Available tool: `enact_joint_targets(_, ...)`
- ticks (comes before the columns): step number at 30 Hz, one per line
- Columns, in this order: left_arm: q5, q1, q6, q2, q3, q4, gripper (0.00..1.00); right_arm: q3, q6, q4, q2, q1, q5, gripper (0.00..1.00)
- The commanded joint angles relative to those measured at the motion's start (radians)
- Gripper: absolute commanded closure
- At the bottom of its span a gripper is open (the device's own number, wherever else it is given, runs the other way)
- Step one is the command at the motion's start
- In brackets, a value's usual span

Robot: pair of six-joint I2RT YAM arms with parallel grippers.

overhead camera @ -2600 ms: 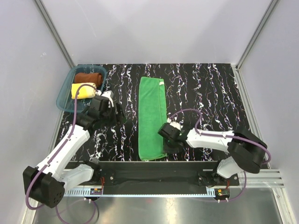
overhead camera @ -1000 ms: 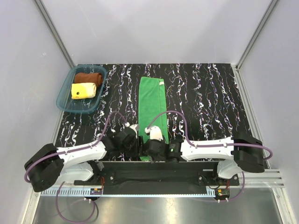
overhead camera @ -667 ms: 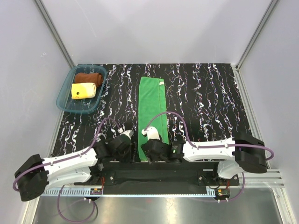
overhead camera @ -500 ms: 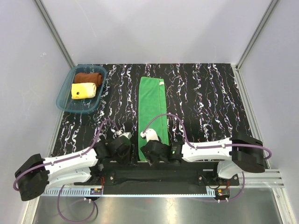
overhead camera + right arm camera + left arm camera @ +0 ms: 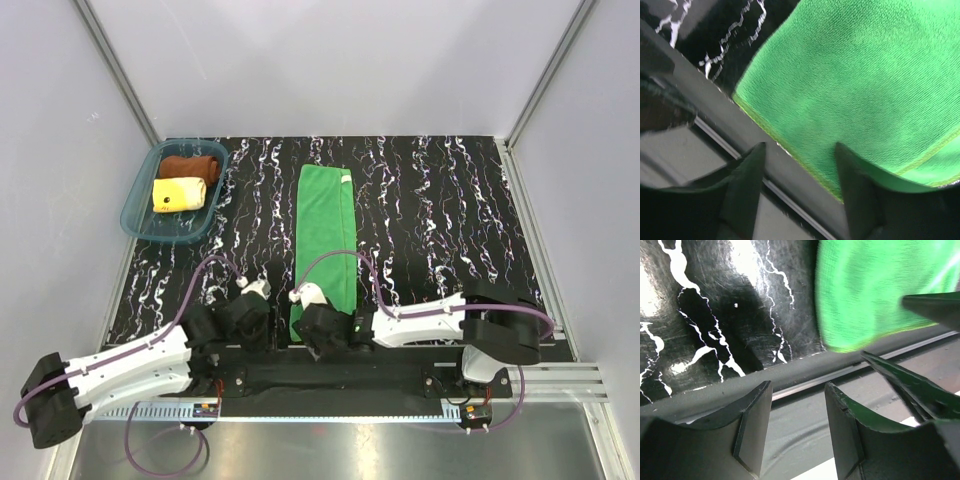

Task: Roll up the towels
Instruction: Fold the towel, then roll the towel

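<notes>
So the brown towel [image 5: 189,165] and yellow towel [image 5: 178,193] sat rolled in the tray [image 5: 136,222], and we held our left gripper [image 5: 798,426] and right gripper [image 5: 800,186] open by the near end of the flat green towel [image 5: 328,232].

Top cam: bright, even overhead light, sharp, only soft shadows. Left wrist cam: bright green cloth towel [image 5: 865,295] blurred and overexposed; glossy black white-veined tabletop [image 5: 715,330] has glare patches at left. Right wrist cam: towel weave sharp mid-frame, near-lens dark fingers [image 5: 745,185] out of focus.
</notes>
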Motion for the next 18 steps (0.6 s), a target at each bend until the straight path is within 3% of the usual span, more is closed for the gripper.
enact_joint_targets(1,-0.025,0.000,-0.005,-0.030,0.061,-0.031,0.49,0.028,0.001,-0.012,0.072,0.007,-0.032,0.43)
enact_joint_targets(7,-0.034,0.000,-0.004,-0.078,0.104,-0.082,0.49,0.089,0.024,-0.067,0.148,0.015,0.003,0.57)
enact_joint_targets(9,-0.045,0.000,0.001,-0.090,0.137,-0.117,0.49,0.114,0.028,-0.102,0.187,0.027,0.012,0.57)
enact_joint_targets(13,-0.082,0.000,-0.002,-0.136,0.246,-0.238,0.49,0.148,0.025,-0.124,0.221,0.064,0.015,0.49)
enact_joint_targets(15,-0.128,0.002,-0.031,-0.177,0.295,-0.327,0.48,0.148,0.021,-0.118,0.225,0.065,0.011,0.40)
enact_joint_targets(18,-0.209,0.002,-0.064,-0.260,0.389,-0.426,0.47,0.163,0.018,-0.127,0.256,0.065,0.008,0.36)
